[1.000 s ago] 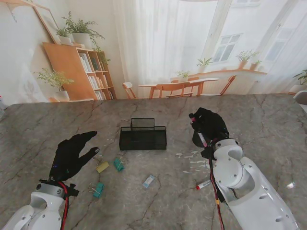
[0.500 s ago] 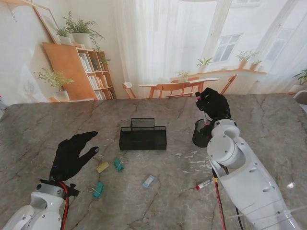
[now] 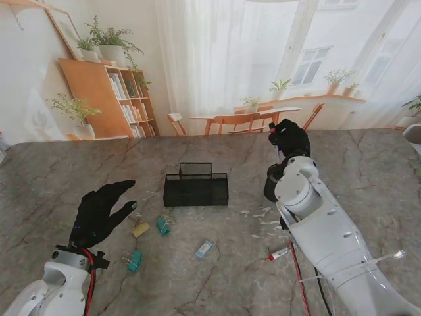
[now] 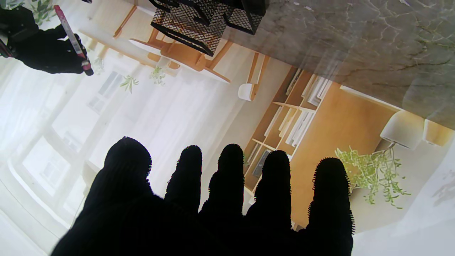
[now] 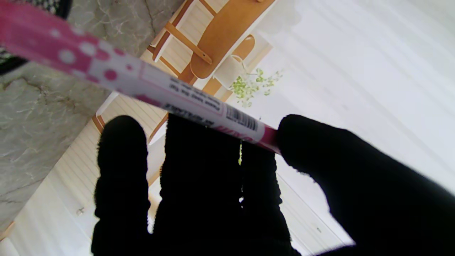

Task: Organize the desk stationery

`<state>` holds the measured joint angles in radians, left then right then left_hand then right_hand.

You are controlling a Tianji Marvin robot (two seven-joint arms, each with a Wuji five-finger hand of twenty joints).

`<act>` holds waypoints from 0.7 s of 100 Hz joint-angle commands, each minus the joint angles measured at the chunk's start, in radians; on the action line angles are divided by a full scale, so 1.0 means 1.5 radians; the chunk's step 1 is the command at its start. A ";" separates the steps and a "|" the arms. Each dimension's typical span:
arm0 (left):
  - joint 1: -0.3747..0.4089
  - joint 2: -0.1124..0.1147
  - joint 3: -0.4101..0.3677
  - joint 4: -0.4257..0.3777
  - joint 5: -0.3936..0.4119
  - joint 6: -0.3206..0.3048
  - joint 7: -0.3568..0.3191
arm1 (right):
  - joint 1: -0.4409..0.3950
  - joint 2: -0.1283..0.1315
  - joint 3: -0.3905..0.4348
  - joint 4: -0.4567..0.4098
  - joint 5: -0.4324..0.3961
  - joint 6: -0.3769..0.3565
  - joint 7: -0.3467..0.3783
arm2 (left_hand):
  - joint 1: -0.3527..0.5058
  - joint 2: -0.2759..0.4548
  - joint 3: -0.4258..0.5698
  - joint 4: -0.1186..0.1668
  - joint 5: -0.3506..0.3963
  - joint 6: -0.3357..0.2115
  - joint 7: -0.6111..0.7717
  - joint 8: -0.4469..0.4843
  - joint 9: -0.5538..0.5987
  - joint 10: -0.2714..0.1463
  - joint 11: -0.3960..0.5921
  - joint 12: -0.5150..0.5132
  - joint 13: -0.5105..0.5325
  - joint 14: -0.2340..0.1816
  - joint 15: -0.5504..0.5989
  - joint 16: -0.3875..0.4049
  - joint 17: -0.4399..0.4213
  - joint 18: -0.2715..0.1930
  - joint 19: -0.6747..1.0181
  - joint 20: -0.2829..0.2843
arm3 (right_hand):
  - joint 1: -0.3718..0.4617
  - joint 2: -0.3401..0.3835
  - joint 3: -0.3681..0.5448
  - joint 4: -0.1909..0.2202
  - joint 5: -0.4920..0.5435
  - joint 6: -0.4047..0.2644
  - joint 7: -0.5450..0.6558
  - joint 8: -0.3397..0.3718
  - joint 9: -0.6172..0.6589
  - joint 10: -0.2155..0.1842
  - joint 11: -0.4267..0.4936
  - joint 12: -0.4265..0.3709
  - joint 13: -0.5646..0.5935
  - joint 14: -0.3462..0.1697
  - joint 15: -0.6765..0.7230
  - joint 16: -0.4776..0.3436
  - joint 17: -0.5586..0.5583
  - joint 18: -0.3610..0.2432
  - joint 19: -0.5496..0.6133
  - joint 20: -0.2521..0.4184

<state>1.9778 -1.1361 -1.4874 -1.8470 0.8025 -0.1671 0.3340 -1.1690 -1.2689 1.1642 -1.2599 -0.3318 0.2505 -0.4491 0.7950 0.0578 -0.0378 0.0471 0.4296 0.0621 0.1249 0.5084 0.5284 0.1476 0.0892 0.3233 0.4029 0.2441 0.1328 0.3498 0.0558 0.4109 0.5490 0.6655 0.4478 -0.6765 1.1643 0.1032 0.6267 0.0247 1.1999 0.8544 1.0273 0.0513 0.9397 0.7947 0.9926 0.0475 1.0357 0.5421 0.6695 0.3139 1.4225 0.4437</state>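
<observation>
R hand (image 3: 289, 138) raised above the cup (image 3: 272, 184), toward table's far edge, right of the organizer (image 3: 196, 187). Thumb and fingers (image 5: 202, 160) pinch a pink pen (image 5: 142, 83), long axis roughly upright, slightly tilted. L hand (image 3: 99, 212) above table's left part, by the clips, fingers spread, holding nothing.
</observation>
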 commanded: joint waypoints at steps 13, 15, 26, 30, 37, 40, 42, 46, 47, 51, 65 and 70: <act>-0.001 0.000 0.004 0.004 -0.003 0.002 -0.004 | 0.011 -0.008 -0.007 0.036 0.013 -0.005 0.005 | -0.002 0.050 -0.002 -0.058 0.009 0.004 0.006 0.004 0.005 0.003 -0.001 0.010 0.013 -0.006 0.004 0.004 -0.006 0.006 0.009 0.015 | 0.077 0.021 0.075 0.041 0.043 -0.088 0.052 0.036 0.007 0.001 -0.001 0.012 -0.005 0.002 0.001 0.012 -0.003 0.012 -0.003 0.012; -0.002 0.000 0.005 0.004 -0.003 0.002 -0.004 | 0.012 -0.008 -0.007 0.039 0.015 -0.004 0.005 | -0.002 0.049 -0.002 -0.058 0.009 0.004 0.006 0.004 0.005 0.003 -0.001 0.010 0.012 -0.006 0.004 0.004 -0.006 0.006 0.009 0.015 | 0.077 0.019 0.076 0.040 0.044 -0.089 0.052 0.036 0.008 0.000 -0.001 0.012 -0.005 0.002 0.001 0.012 -0.003 0.012 -0.003 0.013; -0.004 0.000 0.006 0.005 -0.005 0.003 -0.008 | 0.014 -0.014 -0.007 0.049 0.031 0.007 -0.002 | -0.001 0.049 -0.002 -0.058 0.010 0.004 0.006 0.004 0.006 0.003 -0.001 0.010 0.013 -0.006 0.004 0.004 -0.006 0.007 0.009 0.014 | 0.084 0.010 0.080 0.033 0.050 -0.086 0.050 0.034 0.010 0.008 -0.004 0.013 -0.006 0.010 -0.002 0.010 -0.008 0.017 -0.008 0.015; -0.005 0.000 0.006 0.006 -0.006 0.003 -0.010 | 0.015 -0.015 -0.008 0.054 0.031 0.008 -0.003 | -0.001 0.050 -0.003 -0.058 0.010 0.004 0.006 0.004 0.005 0.004 -0.001 0.010 0.013 -0.006 0.004 0.004 -0.006 0.007 0.009 0.014 | 0.083 0.009 0.081 0.031 0.052 -0.087 0.049 0.035 0.011 0.006 -0.004 0.013 -0.005 0.009 -0.002 0.010 -0.007 0.016 -0.007 0.015; -0.006 0.000 0.006 0.006 -0.007 0.002 -0.012 | 0.015 -0.016 -0.007 0.059 0.033 0.010 -0.005 | -0.001 0.050 -0.002 -0.058 0.009 0.003 0.006 0.004 0.005 0.003 -0.001 0.010 0.013 -0.006 0.004 0.005 -0.006 0.007 0.009 0.014 | 0.083 0.006 0.085 0.028 0.053 -0.089 0.048 0.036 0.013 0.006 -0.005 0.014 -0.004 0.009 -0.003 0.010 -0.005 0.015 -0.008 0.016; -0.006 0.000 0.006 0.006 -0.007 0.002 -0.013 | 0.015 -0.017 -0.007 0.059 0.036 0.011 -0.006 | -0.001 0.050 -0.002 -0.058 0.010 0.004 0.006 0.004 0.006 0.003 -0.001 0.010 0.013 -0.006 0.004 0.005 -0.006 0.007 0.009 0.014 | 0.085 0.004 0.087 0.027 0.055 -0.088 0.048 0.036 0.014 0.008 -0.006 0.014 -0.005 0.011 -0.003 0.010 -0.007 0.017 -0.009 0.016; -0.006 0.001 0.007 0.007 -0.007 0.002 -0.013 | 0.014 -0.017 -0.007 0.059 0.037 0.011 -0.006 | -0.001 0.050 -0.002 -0.058 0.010 0.004 0.006 0.004 0.006 0.003 -0.001 0.010 0.014 -0.006 0.004 0.005 -0.006 0.007 0.009 0.014 | 0.086 0.002 0.086 0.026 0.056 -0.088 0.047 0.036 0.013 0.009 -0.006 0.014 -0.005 0.013 -0.003 0.010 -0.008 0.018 -0.009 0.017; -0.007 0.001 0.007 0.007 -0.007 0.003 -0.013 | 0.013 -0.016 -0.007 0.061 0.036 0.011 -0.004 | 0.000 0.050 -0.002 -0.058 0.009 0.005 0.006 0.004 0.006 0.004 -0.001 0.010 0.014 -0.006 0.004 0.005 -0.006 0.007 0.009 0.014 | 0.086 0.000 0.088 0.023 0.057 -0.089 0.046 0.035 0.014 0.009 -0.007 0.015 -0.005 0.012 -0.003 0.010 -0.007 0.018 -0.008 0.018; -0.007 0.001 0.007 0.007 -0.007 0.003 -0.013 | 0.013 -0.016 -0.007 0.061 0.035 0.010 -0.003 | -0.001 0.050 -0.003 -0.059 0.010 0.005 0.006 0.004 0.005 0.003 -0.001 0.010 0.013 -0.006 0.004 0.005 -0.006 0.007 0.009 0.014 | 0.086 0.000 0.088 0.023 0.058 -0.089 0.046 0.035 0.014 0.008 -0.007 0.015 -0.004 0.011 -0.003 0.009 -0.007 0.018 -0.008 0.018; -0.007 0.001 0.007 0.007 -0.008 0.003 -0.014 | 0.013 -0.014 -0.008 0.063 0.033 0.009 0.000 | -0.001 0.049 -0.002 -0.059 0.010 0.005 0.006 0.005 0.006 0.004 -0.001 0.010 0.014 -0.005 0.004 0.005 -0.006 0.007 0.010 0.015 | 0.086 -0.004 0.091 0.020 0.059 -0.092 0.045 0.035 0.016 0.008 -0.008 0.015 -0.003 0.012 -0.003 0.009 -0.006 0.017 -0.008 0.018; -0.009 0.001 0.008 0.008 -0.010 0.004 -0.016 | 0.010 -0.015 -0.008 0.070 0.033 0.009 -0.001 | -0.001 0.049 -0.003 -0.059 0.009 0.006 0.005 0.005 0.006 0.004 -0.001 0.010 0.014 -0.005 0.004 0.005 -0.006 0.007 0.010 0.015 | 0.092 -0.016 0.102 -0.005 0.066 -0.097 0.039 0.035 0.017 0.009 -0.012 0.017 -0.004 0.015 -0.004 0.004 -0.007 0.018 -0.010 0.019; -0.009 0.001 0.008 0.008 -0.010 0.003 -0.016 | 0.009 -0.014 -0.007 0.072 0.031 0.008 0.000 | 0.001 0.050 -0.002 -0.058 0.009 0.004 0.005 0.005 0.005 0.004 -0.001 0.010 0.014 -0.005 0.004 0.005 -0.006 0.008 0.010 0.015 | 0.092 -0.021 0.108 -0.018 0.069 -0.098 0.037 0.035 0.017 0.010 -0.014 0.017 -0.004 0.015 -0.003 0.002 -0.008 0.018 -0.011 0.020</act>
<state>1.9621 -1.1344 -1.4790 -1.8380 0.7916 -0.1644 0.3116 -1.1488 -1.2895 1.1530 -1.1611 -0.2837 0.2656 -0.4613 0.7950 0.0579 -0.0378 0.0472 0.4373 0.0637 0.1253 0.5084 0.5284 0.1476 0.0893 0.3233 0.4031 0.2441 0.1328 0.3510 0.0558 0.4109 0.5491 0.6656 0.4765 -0.7370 1.1801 0.0641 0.6509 0.0247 1.1969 0.8545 1.0384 0.0671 0.9312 0.7951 0.9926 0.0687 1.0325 0.5472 0.6583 0.3243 1.4085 0.4555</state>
